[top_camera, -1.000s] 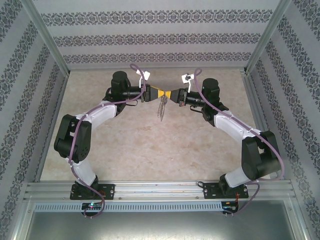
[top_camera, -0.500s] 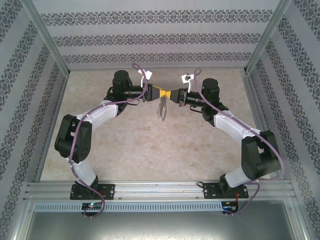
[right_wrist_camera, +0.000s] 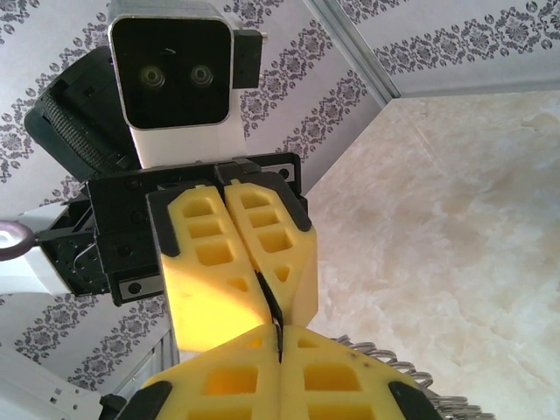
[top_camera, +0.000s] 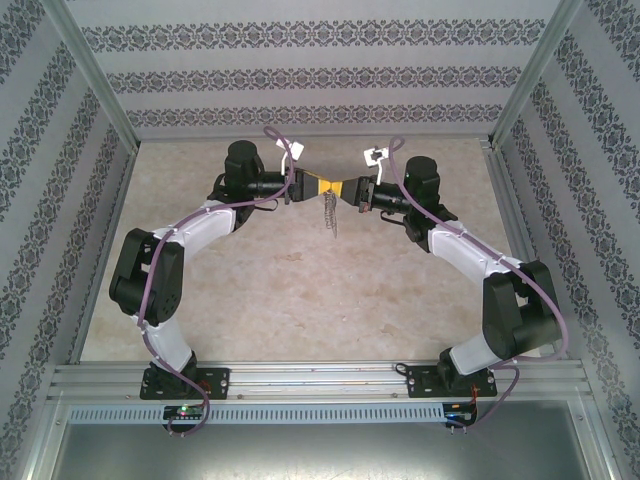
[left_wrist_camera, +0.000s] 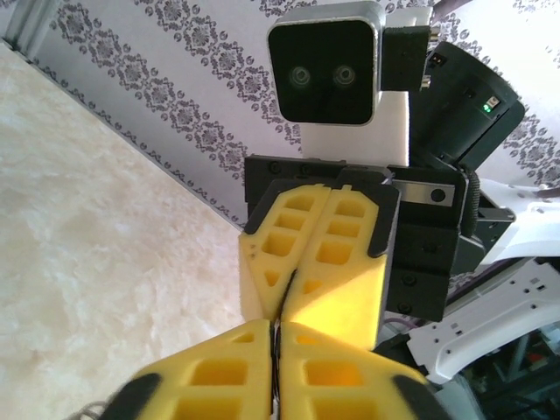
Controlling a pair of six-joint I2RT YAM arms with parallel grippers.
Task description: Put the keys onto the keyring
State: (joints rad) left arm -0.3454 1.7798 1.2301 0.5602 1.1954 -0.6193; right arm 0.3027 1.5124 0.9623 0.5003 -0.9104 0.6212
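Closed right end effector (top_camera: pixel 341 190) pinches hanging keyring (top_camera: pixel 330 213); closed left end effector (top_camera: pixel 322 188) alongside, grip unclear.

Wallpaper (top_camera: pixel 320 75) in grey-and-white bands of damask ornament covers the back and side walls. The tabletop (top_camera: pixel 300 290) is beige with a marbled pattern, evenly lit, perhaps a printed sheet. Aluminium posts (top_camera: pixel 95 75) frame the corners, and a slotted aluminium rail (top_camera: pixel 320 378) runs along the near edge.
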